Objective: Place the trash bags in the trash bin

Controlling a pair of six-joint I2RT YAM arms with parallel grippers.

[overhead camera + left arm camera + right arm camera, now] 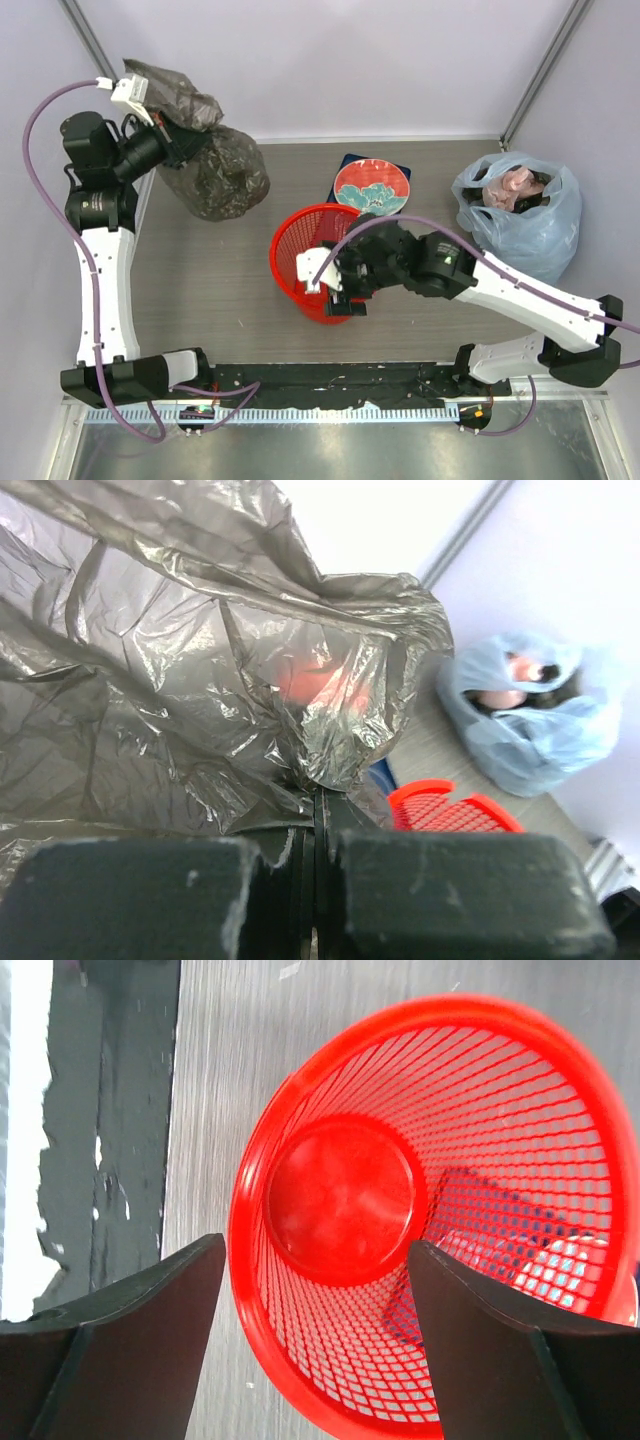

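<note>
Grey wood-grain bench [200,290], white walls behind. Left jaws are clamping together on a fold of the bag [215,175], its bulk sagging just right of them. Bin [290,250] is standing upright well right of those jaws and nearer the bases, with nothing in it. Right jaws are gaping apart at the bin's near rim; contact unclear. Plate [371,187] is sitting just beyond the bin and blue bag [520,215] is lying far right, neither blocking. Right arm [480,275] is probably crowding the mouth.

Lab test cell: white panels [350,60], aluminium posts [545,65].
</note>
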